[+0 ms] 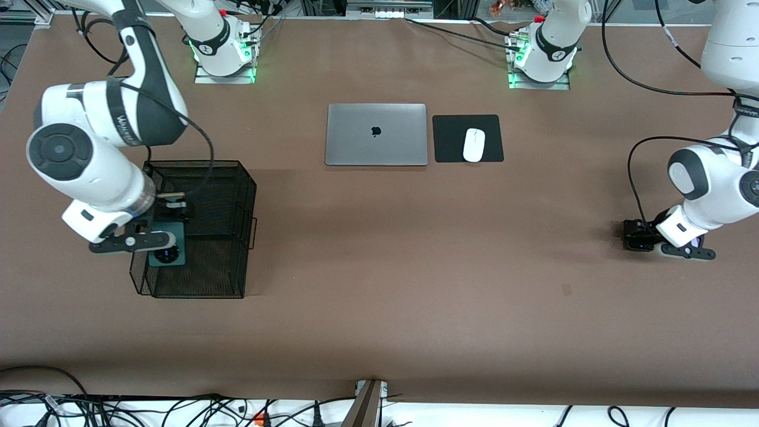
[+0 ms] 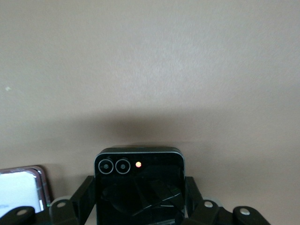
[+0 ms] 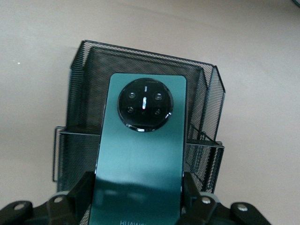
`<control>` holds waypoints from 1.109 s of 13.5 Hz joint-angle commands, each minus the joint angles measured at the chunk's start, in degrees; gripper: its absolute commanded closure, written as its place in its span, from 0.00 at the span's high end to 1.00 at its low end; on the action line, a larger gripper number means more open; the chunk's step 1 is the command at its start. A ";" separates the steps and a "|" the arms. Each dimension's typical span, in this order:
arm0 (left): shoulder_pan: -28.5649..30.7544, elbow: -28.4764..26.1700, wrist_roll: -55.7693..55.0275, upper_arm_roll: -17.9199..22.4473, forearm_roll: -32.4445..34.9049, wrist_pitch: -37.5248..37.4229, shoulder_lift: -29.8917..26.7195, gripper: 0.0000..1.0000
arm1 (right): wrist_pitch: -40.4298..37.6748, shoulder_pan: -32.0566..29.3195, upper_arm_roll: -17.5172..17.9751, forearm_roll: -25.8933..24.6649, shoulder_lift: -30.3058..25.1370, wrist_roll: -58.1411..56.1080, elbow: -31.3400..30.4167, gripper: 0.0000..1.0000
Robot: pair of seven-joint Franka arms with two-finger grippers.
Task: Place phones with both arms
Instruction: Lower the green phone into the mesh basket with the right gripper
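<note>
Phones | black mesh basket (image 1: 237, 196) at right arm's end of table | dark-green phone (image 3: 140, 159) pinched in right gripper (image 1: 169, 234) over basket | black phone (image 2: 139, 187) on table at left arm's end, left gripper (image 1: 643, 237) clamped on it | lilac-white phone (image 2: 21, 190) just beside.

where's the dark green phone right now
The dark green phone is held in the right end effector, up over the black mesh basket at the right arm's end of the table.
</note>
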 commanded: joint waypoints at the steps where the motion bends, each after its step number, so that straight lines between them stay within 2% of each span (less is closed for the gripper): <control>1: -0.52 2.99 0.18 0.12 0.71 -2.64 0.22 0.00 | 12.32 0.67 -3.14 1.30 -12.01 -1.45 -19.27 0.01; 3: -1.49 4.13 -0.17 0.03 0.53 -3.52 0.22 0.00 | 18.67 0.67 -4.99 1.30 -17.39 -3.12 -28.97 0.01; 5: -5.69 4.13 -3.22 0.03 -0.08 -3.52 0.22 0.00 | 21.67 0.67 -6.40 2.79 -19.34 -3.12 -33.39 0.01; 10: -18.25 4.22 -17.45 0.11 -0.08 -3.52 0.31 0.00 | 24.32 0.67 -8.69 7.46 -19.35 -3.74 -37.09 0.01; 15: -33.28 7.29 -42.84 0.20 0.53 -3.78 1.89 0.00 | 25.20 0.58 -9.74 8.68 -17.07 -3.82 -37.27 0.01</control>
